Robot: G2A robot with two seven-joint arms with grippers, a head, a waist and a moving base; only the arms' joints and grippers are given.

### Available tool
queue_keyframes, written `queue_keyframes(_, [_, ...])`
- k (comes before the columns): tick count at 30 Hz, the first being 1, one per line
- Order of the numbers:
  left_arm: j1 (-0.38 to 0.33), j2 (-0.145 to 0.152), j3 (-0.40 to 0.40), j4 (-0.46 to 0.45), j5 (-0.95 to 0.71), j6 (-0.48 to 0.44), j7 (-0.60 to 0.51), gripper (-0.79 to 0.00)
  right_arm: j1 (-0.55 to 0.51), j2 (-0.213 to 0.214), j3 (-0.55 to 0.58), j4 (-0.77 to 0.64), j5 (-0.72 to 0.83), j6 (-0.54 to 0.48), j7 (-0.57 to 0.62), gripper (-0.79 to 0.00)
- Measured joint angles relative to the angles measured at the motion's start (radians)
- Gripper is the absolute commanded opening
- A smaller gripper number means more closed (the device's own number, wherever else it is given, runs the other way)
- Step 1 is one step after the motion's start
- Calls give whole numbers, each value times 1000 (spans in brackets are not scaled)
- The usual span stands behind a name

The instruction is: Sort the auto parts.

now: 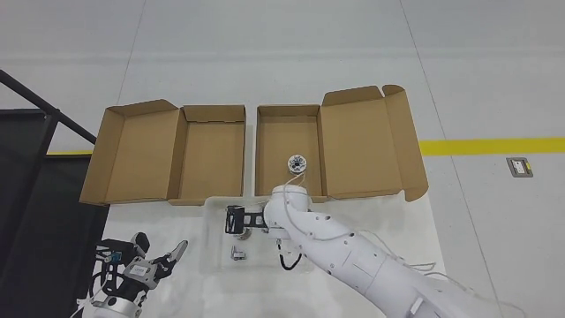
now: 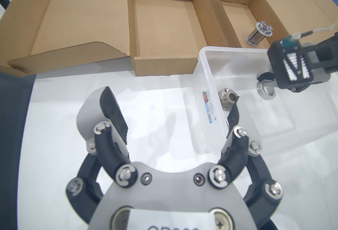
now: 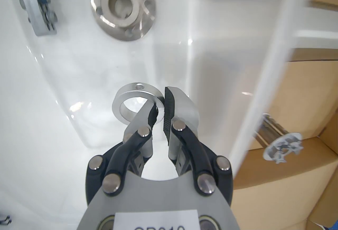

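My right gripper (image 3: 159,104) is shut on the rim of a silver ring (image 3: 132,104), well above the floor of a clear plastic bin (image 2: 208,57). Deeper in the bin lie a round metal flange (image 3: 123,4) and a small metal bracket (image 3: 39,8). In the left wrist view the right gripper (image 2: 265,79) hangs over the bin with the ring (image 2: 265,90) below it. A cylindrical finned part (image 1: 297,163) stands in the right cardboard box (image 1: 287,115). My left gripper (image 2: 171,107) is open with nothing in it, beside the bin's outer wall near the flange (image 2: 227,99).
Two open cardboard boxes stand side by side behind the bin, the left box (image 1: 212,155) with nothing in it. Their lids fold outwards to either side. A dark frame (image 1: 35,97) runs along the table's left side.
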Motion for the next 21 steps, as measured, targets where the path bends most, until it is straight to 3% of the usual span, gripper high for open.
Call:
queue_keyframes(5, [0, 0, 0, 0, 0, 0, 0, 0, -99, 89, 146, -272, -141, 129, 2, -785])
queue_keyframes(10, [0, 0, 0, 0, 0, 0, 0, 0, -227, 155, 304, -506, -239, 153, -55, -785])
queue_keyframes(14, [0, 0, 0, 0, 0, 0, 0, 0, -283, 177, 385, -560, -245, 122, -133, -785])
queue_keyframes(21, [0, 0, 0, 0, 0, 0, 0, 0, -287, 179, 390, -561, -244, 117, -137, -785])
